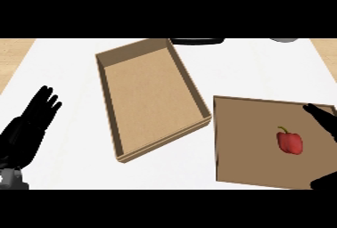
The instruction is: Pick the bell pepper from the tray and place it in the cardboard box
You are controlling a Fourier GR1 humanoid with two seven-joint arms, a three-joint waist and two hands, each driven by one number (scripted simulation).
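Reaching step, judging by the right hand (324,116): open at the view's right edge, fingers spread over the tray (244,147), touching nothing. Just beside it, bell pepper (290,142) lying on the tray, ungrasped. Next: closing round the pepper, then carrying left to the cardboard box (150,95). Left hand (33,120) open, resting far left.

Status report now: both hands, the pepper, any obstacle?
Left robot hand open, resting at left edge. Right robot hand open beside bell pepper, not touching. Pepper on tray. Cardboard box unobstructed.
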